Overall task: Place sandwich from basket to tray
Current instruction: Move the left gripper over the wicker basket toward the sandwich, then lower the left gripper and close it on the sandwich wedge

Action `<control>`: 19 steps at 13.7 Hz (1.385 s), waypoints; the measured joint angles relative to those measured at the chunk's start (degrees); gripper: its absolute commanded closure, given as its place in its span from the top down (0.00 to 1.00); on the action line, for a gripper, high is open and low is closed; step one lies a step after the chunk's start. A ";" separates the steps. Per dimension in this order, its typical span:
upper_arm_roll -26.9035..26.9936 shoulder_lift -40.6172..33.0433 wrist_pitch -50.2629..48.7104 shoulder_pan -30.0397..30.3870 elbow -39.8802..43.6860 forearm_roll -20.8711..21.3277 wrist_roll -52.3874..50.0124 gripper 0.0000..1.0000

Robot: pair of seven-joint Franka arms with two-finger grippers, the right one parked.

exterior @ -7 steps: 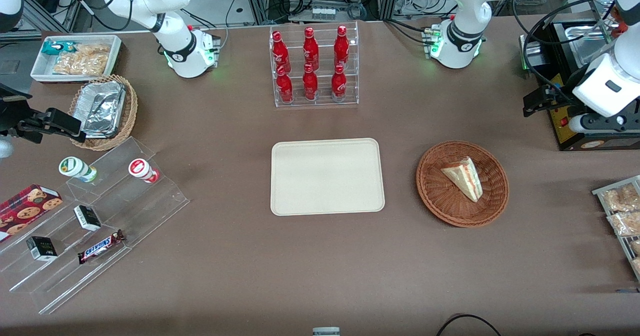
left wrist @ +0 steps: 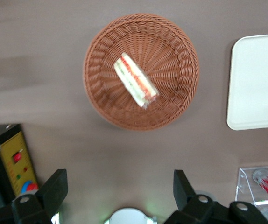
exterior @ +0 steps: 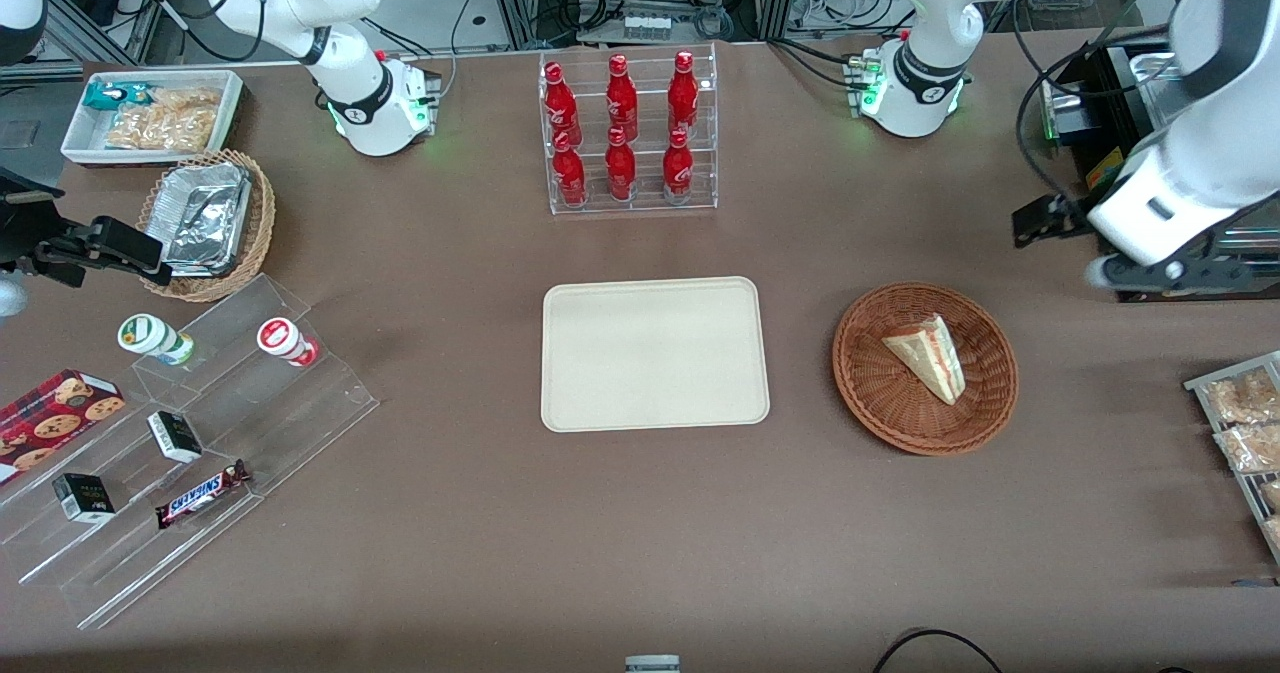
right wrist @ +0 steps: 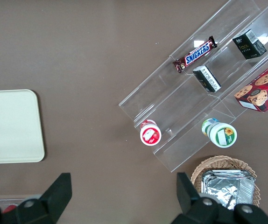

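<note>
The sandwich [exterior: 927, 355], a pale bread wedge with red and yellow filling, lies in the round reddish-brown wicker basket [exterior: 880, 393]. Both show in the left wrist view: the sandwich [left wrist: 135, 85] lies near the middle of the basket [left wrist: 171, 42]. The cream tray [exterior: 655, 353] lies flat beside the basket, toward the table's middle; its corner shows in the wrist view [left wrist: 260, 84]. My left gripper [exterior: 1050, 221] hangs above the table, farther from the front camera than the basket and toward the working arm's end. It [left wrist: 120, 179] is open and empty, apart from the basket.
A clear rack of red bottles [exterior: 628, 133] stands farther back than the tray. A black machine [exterior: 1150, 253] and snack packets [exterior: 1245, 423] sit at the working arm's end. Clear display steps [exterior: 190, 433], a foil-filled basket [exterior: 205, 223] and a white bin [exterior: 150, 113] lie at the parked arm's end.
My left arm has swung and the gripper has shifted a little toward the basket and the table's middle. The sandwich, basket and tray have not moved.
</note>
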 measured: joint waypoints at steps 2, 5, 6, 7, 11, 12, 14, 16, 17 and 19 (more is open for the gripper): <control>-0.19 1.07 7.31 -0.51 -6.28 0.14 0.00 1.00; -0.16 1.59 20.19 -0.56 -15.53 0.27 0.00 1.00; -0.16 1.60 25.65 -0.56 -19.05 0.27 -0.12 1.00; -0.15 1.62 30.83 -0.55 -22.44 0.27 -0.90 1.00; -0.13 2.14 42.63 -0.56 -29.69 0.27 -10.76 1.00; -0.13 2.34 46.12 -0.56 -31.30 0.27 -14.80 1.00; -0.15 3.10 52.66 -0.75 -34.70 0.27 -24.20 1.00; -0.22 4.60 55.65 -1.47 -36.23 0.29 -34.99 1.00; -0.24 5.57 56.44 -1.78 -36.31 0.30 -39.44 1.00; -0.24 7.76 58.81 -2.01 -36.33 0.30 -44.32 1.00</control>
